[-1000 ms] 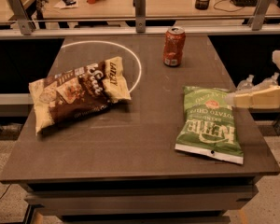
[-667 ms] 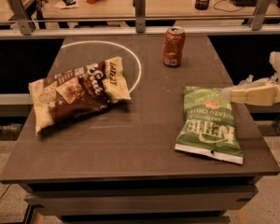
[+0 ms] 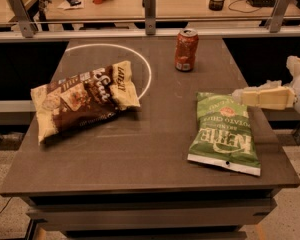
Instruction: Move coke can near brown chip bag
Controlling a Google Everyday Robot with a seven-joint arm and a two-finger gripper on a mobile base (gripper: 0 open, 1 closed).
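Can (image 3: 186, 50): moved at all? (A)

No. Upright near the far edge of the surface (image 3: 155, 154), right of centre, same spot as a second ago. Untouched. (B)

What did change, then? (A)

Only the hand (image 3: 242, 96). It reaches in from the right edge, and over the last second it has crept a little leftward and slightly up. Its tip now hangs over the upper right corner of the green bag (image 3: 222, 134). A second ago it sat about at that bag's edge. (B)

Released or clenched? (A)

Released, wide open. It carries nothing. (B)

How far from the can? (A)

Well apart. The can stands further back and to the left of the hand, with bare surface between. (B)

And the brown bag (image 3: 82, 101)? (A)

Lying flat on the left, partly inside the white circle (image 3: 149, 74), unshifted. The can and the brown bag are well apart, with open surface between them. (B)

Meaning for the task? (A)

Judged: the approach has only just begun, and slowly. Nothing has been grasped or carried yet. The hand would need to travel back and left to reach the can, then take it across to the left side. The green bag lies under the start of that path, so a low sweep could drag it. (B)
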